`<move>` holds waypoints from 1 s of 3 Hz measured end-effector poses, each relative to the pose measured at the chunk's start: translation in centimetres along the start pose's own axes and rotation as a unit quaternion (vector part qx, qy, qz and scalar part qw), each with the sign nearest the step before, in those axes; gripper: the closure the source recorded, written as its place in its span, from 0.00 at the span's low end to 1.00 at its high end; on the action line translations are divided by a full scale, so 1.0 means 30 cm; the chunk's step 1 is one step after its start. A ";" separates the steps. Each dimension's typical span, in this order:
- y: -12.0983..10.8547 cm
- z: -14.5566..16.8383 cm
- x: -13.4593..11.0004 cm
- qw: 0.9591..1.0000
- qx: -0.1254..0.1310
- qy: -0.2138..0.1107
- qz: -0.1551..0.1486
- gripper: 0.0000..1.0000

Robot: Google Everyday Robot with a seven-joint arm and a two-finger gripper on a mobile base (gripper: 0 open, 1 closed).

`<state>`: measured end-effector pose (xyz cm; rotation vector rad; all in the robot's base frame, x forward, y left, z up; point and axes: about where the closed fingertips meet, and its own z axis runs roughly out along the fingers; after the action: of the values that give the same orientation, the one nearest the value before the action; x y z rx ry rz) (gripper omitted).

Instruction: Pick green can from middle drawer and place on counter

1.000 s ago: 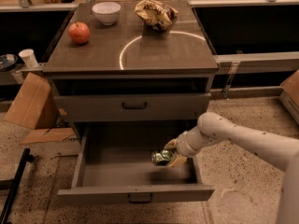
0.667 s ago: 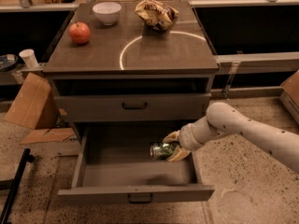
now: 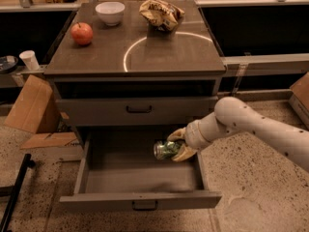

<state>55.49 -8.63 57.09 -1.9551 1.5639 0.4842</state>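
The green can (image 3: pixel 165 149) lies on its side in my gripper (image 3: pixel 177 144), silver end facing left. The gripper is shut on the can and holds it above the floor of the open middle drawer (image 3: pixel 140 178), near the drawer's right side. My white arm reaches in from the right. The counter (image 3: pixel 164 52) with its thin white circle line is the cabinet top above.
On the counter stand a red apple (image 3: pixel 82 33), a white bowl (image 3: pixel 110 12) and a wrinkly tan snack bag (image 3: pixel 161 14). The upper drawer (image 3: pixel 139 109) is closed. Cardboard (image 3: pixel 31 108) leans at the left of the cabinet, with a white cup (image 3: pixel 30 60) behind it.
The gripper has lifted the green can up off the drawer floor. Nothing on the counter has moved.
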 end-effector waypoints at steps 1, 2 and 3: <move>-0.096 -0.202 -0.196 0.999 0.032 0.010 -0.023 1.00; -0.208 -0.399 -0.349 0.997 0.068 0.011 -0.040 1.00; -0.208 -0.399 -0.349 0.997 0.068 0.011 -0.040 1.00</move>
<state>58.04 -7.52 73.94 -1.9175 1.4858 0.3158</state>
